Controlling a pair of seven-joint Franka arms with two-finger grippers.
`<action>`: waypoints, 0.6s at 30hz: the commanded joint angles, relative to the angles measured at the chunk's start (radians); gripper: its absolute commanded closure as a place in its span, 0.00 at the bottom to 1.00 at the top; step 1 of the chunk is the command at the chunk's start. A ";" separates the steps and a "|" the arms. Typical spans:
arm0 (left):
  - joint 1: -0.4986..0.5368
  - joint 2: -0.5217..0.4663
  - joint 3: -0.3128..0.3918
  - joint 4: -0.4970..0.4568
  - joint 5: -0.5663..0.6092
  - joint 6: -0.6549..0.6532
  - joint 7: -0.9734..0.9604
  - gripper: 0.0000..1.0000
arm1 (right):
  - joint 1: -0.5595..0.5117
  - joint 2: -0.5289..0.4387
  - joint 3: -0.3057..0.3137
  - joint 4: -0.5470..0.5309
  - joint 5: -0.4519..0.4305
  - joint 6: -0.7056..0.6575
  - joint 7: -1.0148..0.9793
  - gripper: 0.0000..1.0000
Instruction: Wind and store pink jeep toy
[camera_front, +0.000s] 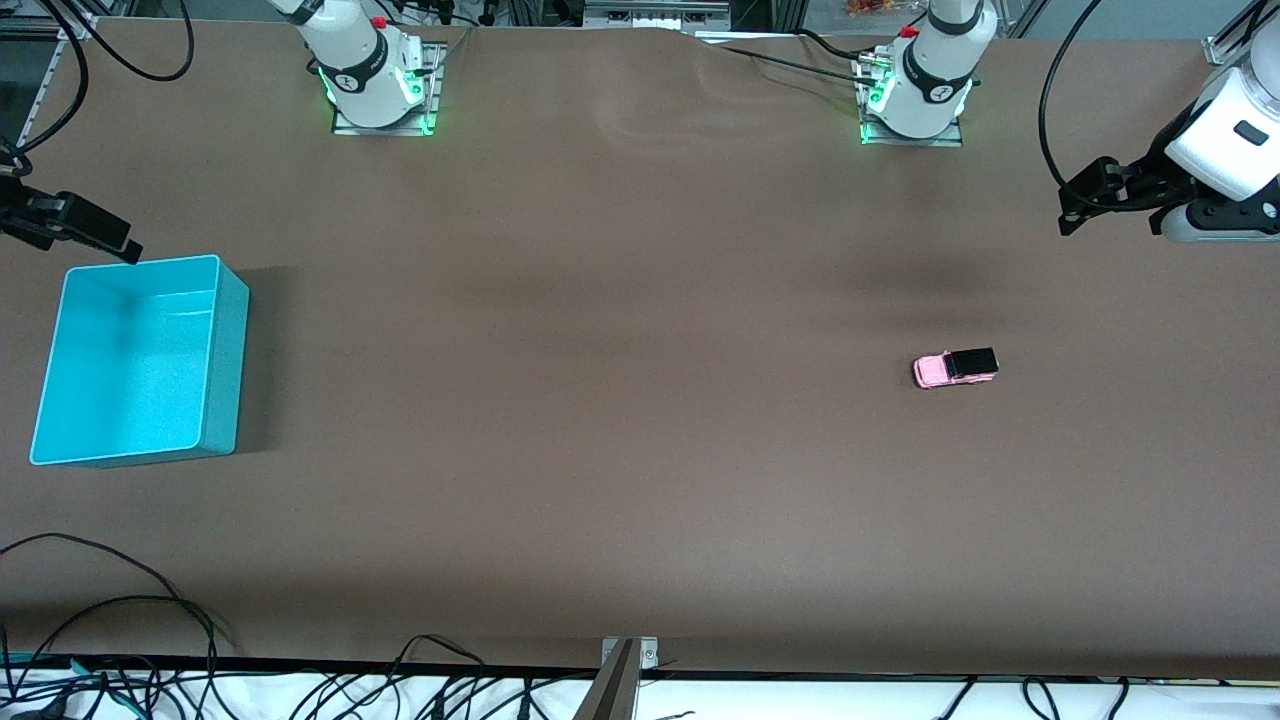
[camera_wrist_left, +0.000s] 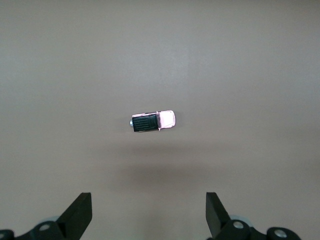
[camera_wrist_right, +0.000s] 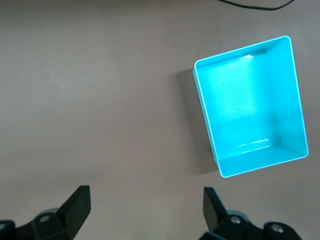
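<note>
Nothing started yet. Pink jeep toy (camera_front: 955, 368) sits on its wheels on the bare table (camera_front: 600, 400), toward the left arm's end, well apart from the turquoise bin (camera_front: 225, 350) at the right arm's end. Bin looks empty.

Left gripper (camera_wrist_left: 148, 215) is up in the air near the table edge at its own end, fingers wide, holding nothing; the jeep is in its wrist view, centred between the fingers. Right gripper (camera_wrist_right: 146, 212) hangs high by the bin, fingers wide, also empty (waiting, I'd say).

Step in hand as I read it: get the left gripper onto the jeep. I'd come straight down, keeping it centred, and turn the wrist so the fingers close across the narrow body sides, not end to end. It's tiny and on wheels, so a glancing touch could roll it away. Grip low on the body and leave the wheels free for winding.
</note>
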 joint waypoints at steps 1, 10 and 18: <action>0.007 0.010 -0.009 0.027 0.004 -0.026 -0.014 0.00 | 0.000 -0.001 0.007 0.018 -0.005 -0.035 0.009 0.00; 0.007 0.015 -0.012 0.028 0.004 -0.027 -0.021 0.00 | 0.001 0.001 0.010 0.018 -0.006 -0.036 0.015 0.00; 0.005 0.016 -0.012 0.028 0.004 -0.027 -0.029 0.00 | 0.012 0.007 0.010 0.016 -0.005 -0.062 0.018 0.00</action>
